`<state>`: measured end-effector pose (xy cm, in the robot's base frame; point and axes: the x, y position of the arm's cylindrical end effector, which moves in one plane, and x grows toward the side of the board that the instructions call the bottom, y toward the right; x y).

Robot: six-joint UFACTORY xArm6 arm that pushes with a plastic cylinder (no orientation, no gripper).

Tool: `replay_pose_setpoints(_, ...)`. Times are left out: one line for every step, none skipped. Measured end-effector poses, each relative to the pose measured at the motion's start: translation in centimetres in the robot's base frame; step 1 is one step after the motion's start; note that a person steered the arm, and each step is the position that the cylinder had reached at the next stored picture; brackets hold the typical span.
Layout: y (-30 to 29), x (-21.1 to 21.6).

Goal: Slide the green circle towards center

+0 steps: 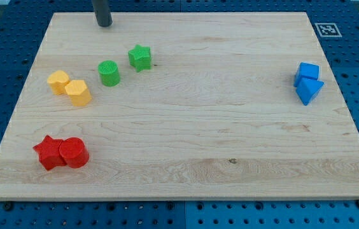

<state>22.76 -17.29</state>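
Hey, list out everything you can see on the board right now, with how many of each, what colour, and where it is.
green circle: one, green, upper left, near the view's top.
green star: one, green, just to the upper right of the circle, apart from it.
yellow blocks: two, yellow, at the view's left, touching each other; exact shapes hard to tell.
red blocks: two, red, lower left, touching; the left one looks like a star, the right one round.
blue blocks: two, blue, at the view's right edge, touching.
wooden board: one, light wood, fills the view.
square marker tag: one, black and white, board's top right corner.
my tip: one dark rod, at the view's top, above the green circle, touching no block.
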Motion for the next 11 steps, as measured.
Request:
replay_pose_setpoints(-0.3,0.2)
replay_pose_setpoints(-0.9,3.0)
replay_pose_setpoints(-2.8,4.9)
replay_pose_setpoints(-3.5,6.4)
replay_pose_setpoints(-4.0,9.8)
replay_pose_setpoints(-4.0,11.2)
replay_pose_setpoints(-4.0,11.3)
replay_pose_setpoints(-3.9,12.7)
replay_pose_setpoints(-2.7,13.9)
replay_pose_setpoints(-0.5,15.6)
replay_pose_setpoints(2.0,16.3)
